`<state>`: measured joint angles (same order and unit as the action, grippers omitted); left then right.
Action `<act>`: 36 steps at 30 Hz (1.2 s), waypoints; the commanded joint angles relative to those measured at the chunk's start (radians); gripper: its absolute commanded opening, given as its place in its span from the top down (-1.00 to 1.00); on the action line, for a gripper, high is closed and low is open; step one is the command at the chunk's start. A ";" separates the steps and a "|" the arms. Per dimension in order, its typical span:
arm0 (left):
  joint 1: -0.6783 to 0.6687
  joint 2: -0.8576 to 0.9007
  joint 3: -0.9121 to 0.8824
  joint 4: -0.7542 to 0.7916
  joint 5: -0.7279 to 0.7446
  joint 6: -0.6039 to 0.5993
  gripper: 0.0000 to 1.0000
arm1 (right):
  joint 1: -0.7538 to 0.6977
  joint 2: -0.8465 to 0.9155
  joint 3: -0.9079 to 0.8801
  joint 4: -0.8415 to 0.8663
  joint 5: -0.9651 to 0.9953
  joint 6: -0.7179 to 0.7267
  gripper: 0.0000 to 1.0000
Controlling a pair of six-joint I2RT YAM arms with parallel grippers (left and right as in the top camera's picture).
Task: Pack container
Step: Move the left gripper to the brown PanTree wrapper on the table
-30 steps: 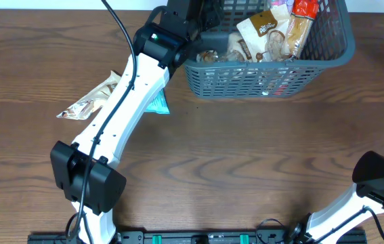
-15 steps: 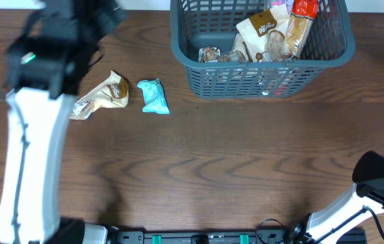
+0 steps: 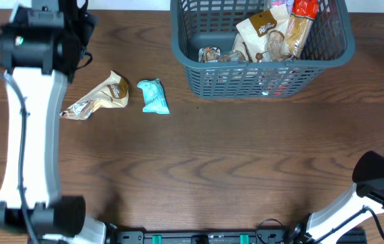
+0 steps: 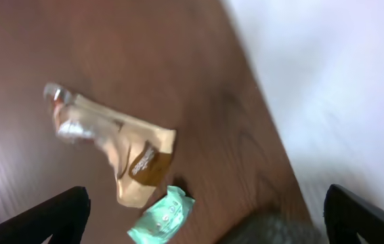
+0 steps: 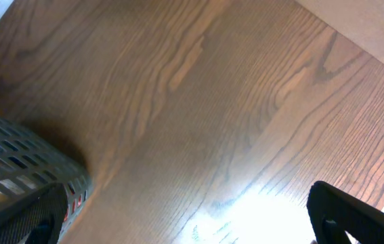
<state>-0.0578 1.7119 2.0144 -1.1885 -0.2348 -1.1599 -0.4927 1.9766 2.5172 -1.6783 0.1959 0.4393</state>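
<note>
The dark blue-grey container (image 3: pixel 195 64) stands at the back of the table with several snack packets (image 3: pixel 266 34) inside. On the wood to its left lie a tan packet (image 3: pixel 101 97) and a teal packet (image 3: pixel 154 95). My left gripper (image 4: pixel 205 220) hangs open high over the table's far-left back, behind both loose packets (image 4: pixel 120 146) (image 4: pixel 163 218), with nothing between its fingers (image 4: pixel 49 217). My right gripper (image 5: pixel 185 224) is open over bare wood, and the container's corner (image 5: pixel 26 159) shows at its left.
The left arm (image 3: pixel 32 115) runs along the table's left side. The right arm's base (image 3: pixel 381 177) sits at the front right. The table's back edge meets a pale wall (image 4: pixel 340 88) just past the left gripper.
My left arm has swung from the container's left corner out to the far-left back of the table, and its jaws have opened wide. The right arm has not moved.
</note>
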 commanded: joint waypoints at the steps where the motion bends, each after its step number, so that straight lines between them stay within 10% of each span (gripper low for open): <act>1: 0.036 0.080 -0.017 -0.036 0.051 -0.339 -0.97 | -0.014 -0.002 -0.003 0.003 0.014 -0.010 -0.99; 17: 0.124 0.439 -0.017 -0.129 0.382 -0.570 -0.98 | -0.014 -0.002 -0.003 0.003 0.014 -0.010 -0.98; 36: 0.184 0.475 -0.017 -0.171 0.241 -0.571 -0.98 | -0.014 -0.002 -0.003 0.002 0.014 -0.010 -0.99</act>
<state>0.1230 2.1864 2.0022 -1.3598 0.0677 -1.7657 -0.4927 1.9766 2.5172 -1.6779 0.1959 0.4393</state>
